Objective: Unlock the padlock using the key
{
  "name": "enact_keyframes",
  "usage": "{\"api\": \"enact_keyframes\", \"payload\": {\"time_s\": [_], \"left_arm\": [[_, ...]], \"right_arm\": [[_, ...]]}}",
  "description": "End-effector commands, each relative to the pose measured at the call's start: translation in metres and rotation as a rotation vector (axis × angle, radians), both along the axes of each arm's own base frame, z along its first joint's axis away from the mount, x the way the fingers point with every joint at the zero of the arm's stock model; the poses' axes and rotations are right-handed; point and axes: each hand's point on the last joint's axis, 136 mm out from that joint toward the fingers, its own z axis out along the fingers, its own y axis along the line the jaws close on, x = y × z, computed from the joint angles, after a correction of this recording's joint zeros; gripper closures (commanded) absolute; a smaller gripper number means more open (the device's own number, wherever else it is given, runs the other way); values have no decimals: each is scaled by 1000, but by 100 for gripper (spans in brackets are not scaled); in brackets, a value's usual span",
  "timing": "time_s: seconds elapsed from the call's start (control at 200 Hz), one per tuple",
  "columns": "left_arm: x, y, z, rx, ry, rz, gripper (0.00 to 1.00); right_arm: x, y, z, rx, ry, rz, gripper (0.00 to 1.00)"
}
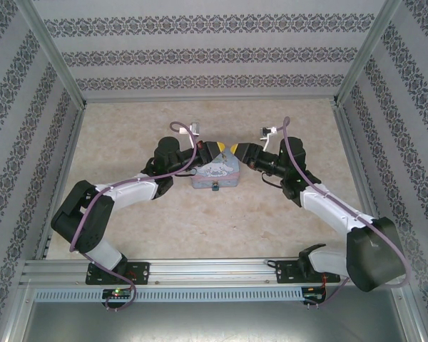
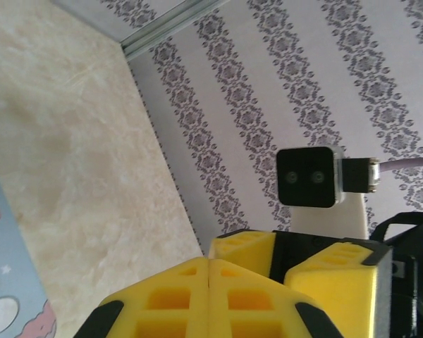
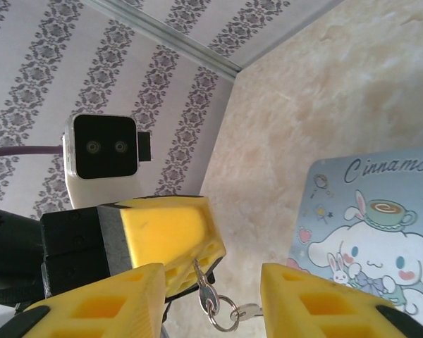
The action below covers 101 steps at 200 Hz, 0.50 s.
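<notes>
Marbled tabletop [image 1: 128,128], patterned walls. Padlock [image 1: 216,187] sits at the tin's [image 1: 212,173] near edge: small, rigid, probably swings if nudged. Beyond it, left gripper [image 2: 209,282] is pressed shut, apparently pinching the key [image 3: 201,282]. The key looks thin, light and slippery; best gripped on its flat head. Right gripper [image 3: 213,290] is spread around it.

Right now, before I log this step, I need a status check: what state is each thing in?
left gripper: shut, pinching the key's tip.
right gripper: open, a finger on either side of the dangling key.
key: hanging with its ring, not in the padlock.
padlock: at the tin's front edge; too small to tell whether it is locked.
Cinnamoroll tin: lid shut, lying flat.
</notes>
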Motion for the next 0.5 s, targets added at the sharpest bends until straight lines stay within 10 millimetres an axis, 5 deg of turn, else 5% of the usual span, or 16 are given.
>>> {"api": "enact_keyframes", "payload": {"time_s": [0.0, 0.5], "left_arm": [[2, 4, 38, -82, -122, 27, 100], [9, 3, 36, -118, -91, 41, 100]], "right_arm": [[-6, 11, 7, 41, -39, 52, 60], [-5, 29, 1, 61, -27, 84, 66]]}}
